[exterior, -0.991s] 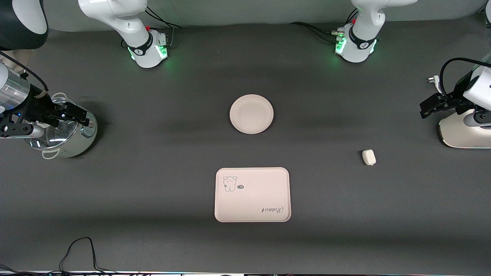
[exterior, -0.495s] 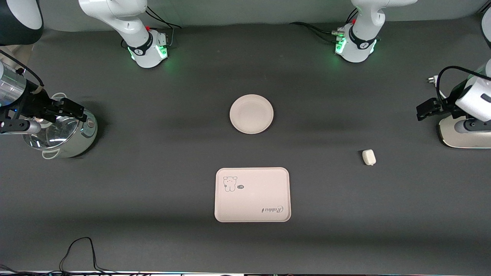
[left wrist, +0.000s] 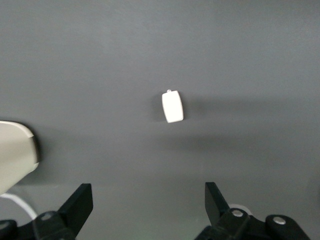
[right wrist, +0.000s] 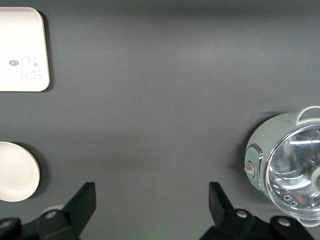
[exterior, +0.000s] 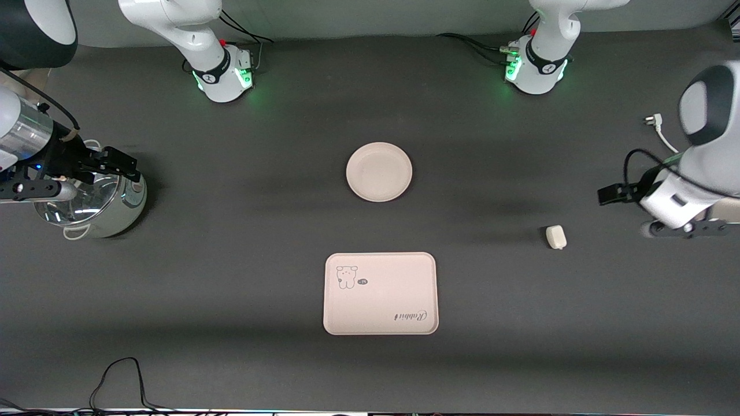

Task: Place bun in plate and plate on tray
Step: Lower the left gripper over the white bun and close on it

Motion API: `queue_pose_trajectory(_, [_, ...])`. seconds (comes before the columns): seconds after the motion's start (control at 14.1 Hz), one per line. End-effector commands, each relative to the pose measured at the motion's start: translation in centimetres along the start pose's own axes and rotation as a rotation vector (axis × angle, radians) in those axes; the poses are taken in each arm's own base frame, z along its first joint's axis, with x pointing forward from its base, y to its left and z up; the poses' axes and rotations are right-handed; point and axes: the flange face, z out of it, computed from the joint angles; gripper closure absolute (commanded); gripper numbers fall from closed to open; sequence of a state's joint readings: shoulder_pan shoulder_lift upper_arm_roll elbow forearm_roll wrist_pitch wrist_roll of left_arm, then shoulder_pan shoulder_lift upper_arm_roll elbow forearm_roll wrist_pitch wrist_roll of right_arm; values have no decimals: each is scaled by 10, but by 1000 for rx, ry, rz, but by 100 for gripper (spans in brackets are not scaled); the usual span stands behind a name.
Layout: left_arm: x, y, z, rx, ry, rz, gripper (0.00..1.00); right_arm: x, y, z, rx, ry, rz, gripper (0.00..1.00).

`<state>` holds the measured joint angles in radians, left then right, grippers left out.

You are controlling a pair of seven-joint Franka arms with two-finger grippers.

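The bun [exterior: 556,237] lies on the dark table toward the left arm's end, and it shows in the left wrist view [left wrist: 172,106] too. The round plate [exterior: 379,171] sits at the table's middle, empty. The printed tray [exterior: 380,293] lies nearer the front camera than the plate, empty. My left gripper [exterior: 610,193] is open and empty, in the air beside the bun toward the left arm's end; its jaws [left wrist: 147,194] stand wide apart. My right gripper [exterior: 124,159] is open and empty [right wrist: 152,194] over the pot. The right wrist view shows the tray [right wrist: 22,50] and the plate [right wrist: 17,170].
A pale electric pot with a glass lid [exterior: 92,199] stands at the right arm's end and shows in the right wrist view [right wrist: 290,165]. A white plug and cable [exterior: 653,121] lie at the left arm's end. A cream rounded object [left wrist: 15,155] sits at the left wrist view's edge.
My left arm has swung in from the table's end, bringing its open gripper closer to the bun. My right gripper has shifted slightly over the pot. Bun, plate and tray have not moved.
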<state>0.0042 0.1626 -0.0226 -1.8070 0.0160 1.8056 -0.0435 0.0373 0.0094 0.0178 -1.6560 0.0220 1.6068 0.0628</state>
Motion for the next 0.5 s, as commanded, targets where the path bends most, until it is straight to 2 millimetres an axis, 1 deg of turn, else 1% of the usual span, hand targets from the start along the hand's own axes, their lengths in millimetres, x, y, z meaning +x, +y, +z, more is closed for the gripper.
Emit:
queue_pose_trajectory(0.0, [-8,2,56,-31,12,-8,0,-10,3,1,-9,-10,-3,0])
queue_pose_trajectory(0.07, [-2,3,78,-31,-1,-9,0,-11,1,-2,-9,-4,-5,0])
queue_pose_trajectory(0.14, [4,2,96,-31,-17,-11,0,-12,0,-4,-9,1,-8,0])
queue_pose_trajectory(0.35, [16,5,143,-36,-43,-13,0,-9,-7,-1,-7,10,-19,0])
queue_pose_trajectory(0.42, [20,6,155,-47,-38,-20,0,-6,-8,0,-7,16,-19,0])
